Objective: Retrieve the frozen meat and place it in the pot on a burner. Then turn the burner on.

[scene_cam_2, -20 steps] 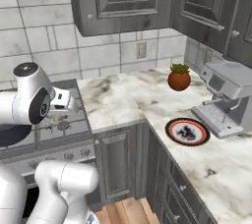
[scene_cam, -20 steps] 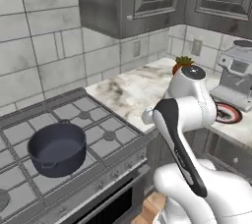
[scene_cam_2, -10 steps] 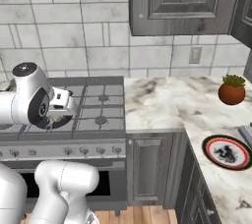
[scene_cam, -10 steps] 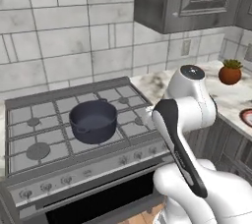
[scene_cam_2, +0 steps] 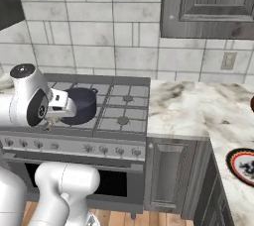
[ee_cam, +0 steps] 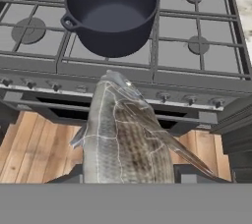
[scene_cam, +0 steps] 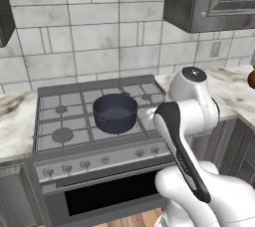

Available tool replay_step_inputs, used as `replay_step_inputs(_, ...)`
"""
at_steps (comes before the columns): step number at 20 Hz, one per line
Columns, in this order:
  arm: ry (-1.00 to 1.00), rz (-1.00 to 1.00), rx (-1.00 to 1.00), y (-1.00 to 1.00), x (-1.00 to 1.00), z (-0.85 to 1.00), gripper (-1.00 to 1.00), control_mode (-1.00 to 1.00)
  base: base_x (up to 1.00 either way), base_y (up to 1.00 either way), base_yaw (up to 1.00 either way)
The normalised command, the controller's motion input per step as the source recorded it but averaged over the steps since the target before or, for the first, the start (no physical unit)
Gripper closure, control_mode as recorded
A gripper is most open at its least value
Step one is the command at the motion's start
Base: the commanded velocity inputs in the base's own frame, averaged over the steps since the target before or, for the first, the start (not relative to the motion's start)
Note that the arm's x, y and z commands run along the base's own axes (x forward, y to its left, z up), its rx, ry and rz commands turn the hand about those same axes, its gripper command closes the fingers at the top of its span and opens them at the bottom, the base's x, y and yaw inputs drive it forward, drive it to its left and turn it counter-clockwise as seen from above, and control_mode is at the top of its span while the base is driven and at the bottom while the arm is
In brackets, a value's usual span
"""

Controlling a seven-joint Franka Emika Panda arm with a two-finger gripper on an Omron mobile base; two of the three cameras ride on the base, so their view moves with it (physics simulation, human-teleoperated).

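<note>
One pot (scene_cam: pixel 115 113) sits on my stove (scene_cam: pixel 64 102), dark blue-grey, on the grate of a middle burner, nothing inside it that I can see. From my left base camera the stove's knob row (scene_cam: pixel 99 160) runs along its front edge, with the oven door (scene_cam: pixel 107 197) below. Just right of the pot my arm bends over the stove's right front corner. On the right base camera the pot (scene_cam_2: pixel 79 104) is just behind the wrist, and marble counter (scene_cam_2: pixel 198 108) stretches right to a patterned plate (scene_cam_2: pixel 244 165). Through the hand camera a frozen fish (ee_cam: pixel 123 137), grey and scaly, stands clamped in my gripper (ee_cam: pixel 129 175), its head pointing up at the pot (ee_cam: pixel 112 12), over the wooden floor (ee_cam: pixel 34 144) before the oven.
</note>
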Motion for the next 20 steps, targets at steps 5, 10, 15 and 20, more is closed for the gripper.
replay_step_inputs(5,0.0,0.0,0.0,0.0,0.0,0.0,1.0,1.0,0.0,0.16,0.02)
replay_step_inputs(10,0.0,0.0,0.0,0.0,0.0,0.0,1.0,1.0,0.0,0.16,0.0)
replay_step_inputs(15,0.0,0.0,0.0,0.0,0.0,0.0,1.0,1.0,0.05,0.2,0.0)
replay_step_inputs(20,0.0,0.0,0.0,0.0,0.0,0.0,1.0,1.0,0.24,0.18,0.0)
